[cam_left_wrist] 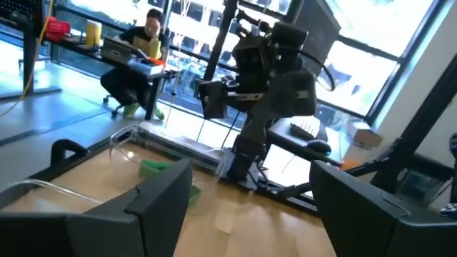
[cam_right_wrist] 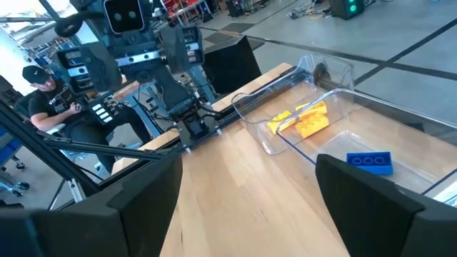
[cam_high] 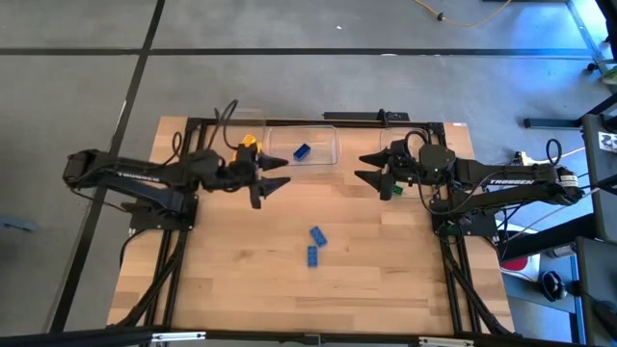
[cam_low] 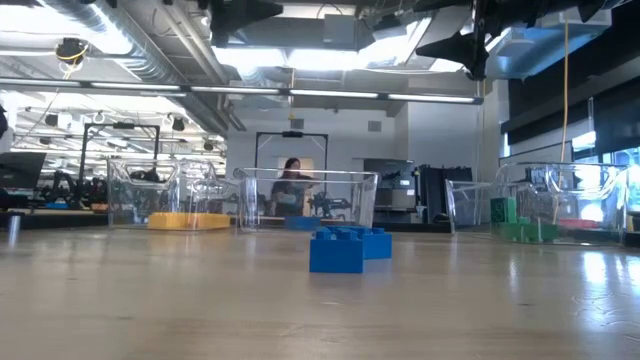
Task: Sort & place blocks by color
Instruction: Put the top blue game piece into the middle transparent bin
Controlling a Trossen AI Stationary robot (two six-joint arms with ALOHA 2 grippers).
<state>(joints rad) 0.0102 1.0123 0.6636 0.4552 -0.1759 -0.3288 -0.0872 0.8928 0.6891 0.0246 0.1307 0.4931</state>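
I've got both arms raised over the far half of the counter [cam_high: 241, 280], facing each other across the middle clear bin [cam_high: 323, 138]. My left tool [cam_high: 278, 173] sits near the left bin, fingers spread wide, nothing between them; the left wrist view shows the gap bare. My right tool [cam_high: 367, 167] sits near the right bin, also spread, holding nothing; same bare gap in the right wrist view.

Blocks: two blue blocks [cam_high: 314, 245] lie loose on the counter near its centre, touching or almost touching, one just nearer the bins than the other. In the low view they read as one blue stack [cam_low: 345, 247] in front of the middle bin. One blue block [cam_high: 302, 151] lies inside the middle bin, also seen in the right wrist view [cam_right_wrist: 369, 162]. Yellow blocks [cam_high: 250, 142] are in the left bin, a small heap [cam_right_wrist: 303, 120] against its wall. Green blocks [cam_low: 522, 226] are in the right bin; from above a green bit [cam_high: 395, 190] peeks out beside the right tool. Can't tell the exact count of yellow or green.

A person [cam_left_wrist: 139, 53] sits at a desk behind the rig; another seated person [cam_right_wrist: 50, 96] is off to the side.
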